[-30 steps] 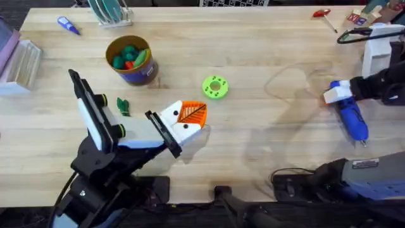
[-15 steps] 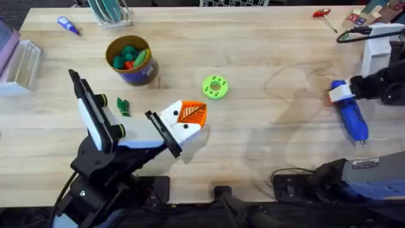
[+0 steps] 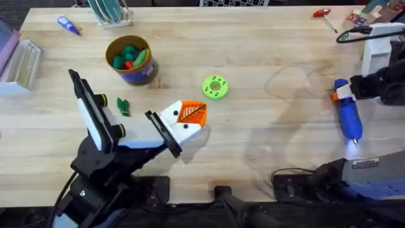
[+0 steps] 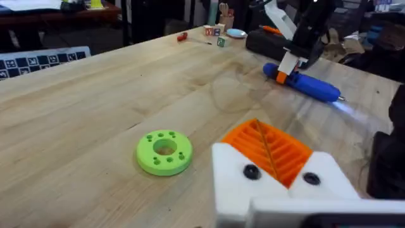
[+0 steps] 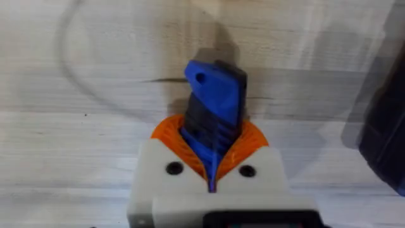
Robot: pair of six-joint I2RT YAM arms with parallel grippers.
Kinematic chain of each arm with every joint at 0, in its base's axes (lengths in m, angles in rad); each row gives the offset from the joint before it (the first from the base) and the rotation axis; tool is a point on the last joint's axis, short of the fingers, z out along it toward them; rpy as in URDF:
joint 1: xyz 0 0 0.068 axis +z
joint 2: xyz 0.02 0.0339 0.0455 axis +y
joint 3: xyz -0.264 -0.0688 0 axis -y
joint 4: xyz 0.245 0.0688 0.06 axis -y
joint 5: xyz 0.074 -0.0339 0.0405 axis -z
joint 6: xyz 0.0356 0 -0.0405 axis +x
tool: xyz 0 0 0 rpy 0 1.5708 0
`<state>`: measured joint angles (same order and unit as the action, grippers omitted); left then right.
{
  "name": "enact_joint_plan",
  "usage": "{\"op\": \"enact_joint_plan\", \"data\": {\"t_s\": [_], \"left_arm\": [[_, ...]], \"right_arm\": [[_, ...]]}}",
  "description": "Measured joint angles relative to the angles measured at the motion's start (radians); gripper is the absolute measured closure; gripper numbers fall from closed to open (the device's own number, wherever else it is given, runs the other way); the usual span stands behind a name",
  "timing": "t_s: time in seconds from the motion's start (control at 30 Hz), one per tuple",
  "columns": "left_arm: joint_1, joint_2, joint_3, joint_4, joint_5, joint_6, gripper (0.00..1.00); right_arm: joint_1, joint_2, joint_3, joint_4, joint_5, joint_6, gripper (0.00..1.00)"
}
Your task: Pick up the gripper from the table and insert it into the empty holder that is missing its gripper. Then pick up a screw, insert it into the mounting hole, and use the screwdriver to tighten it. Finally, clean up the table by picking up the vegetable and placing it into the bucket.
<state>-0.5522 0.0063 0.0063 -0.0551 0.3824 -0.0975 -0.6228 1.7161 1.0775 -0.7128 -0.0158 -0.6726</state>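
Screwdriver lying at the far right of the table, well right of the lime-green disc, bit end pointing toward the near edge, rear end pinched between the orange pads of the right gripper. Taking the disc as landmark and sweeping from the left: small blue-handled tool sitting far left and behind it; bucket standing left and slightly behind, holding green and red toy pieces; vegetable lying left and nearer the arms, in front of the bucket, apart from it. Left gripper hovering just in front of the disc, slightly left, white fingers with orange ribbed pads pressed together, gripping nothing. Disc itself resting flat, holes facing up. Red-handled tool lying far right and behind. In the right wrist view, blue screwdriver body wedged in the V of the orange pads, jaws closing tight on it.
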Motion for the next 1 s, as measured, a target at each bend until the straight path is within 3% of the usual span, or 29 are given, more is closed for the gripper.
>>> {"op": "enact_joint_plan", "data": {"t_s": [0.2,0.5,1.0], "left_arm": [[0.0,0.0,0.0,0.0,0.0,0.0,0.99],[0.0,0.0,0.0,0.0,0.0,0.0,0.99],[0.0,0.0,0.0,0.0,0.0,0.0,0.99]], "right_arm": [[0.0,-0.011,-0.002,-0.014,-0.001,0.029,0.979],[0.034,-0.198,-0.009,-0.004,-0.002,0.107,0.979],[0.325,-0.558,-0.026,0.062,-0.109,0.34,0.979]]}}
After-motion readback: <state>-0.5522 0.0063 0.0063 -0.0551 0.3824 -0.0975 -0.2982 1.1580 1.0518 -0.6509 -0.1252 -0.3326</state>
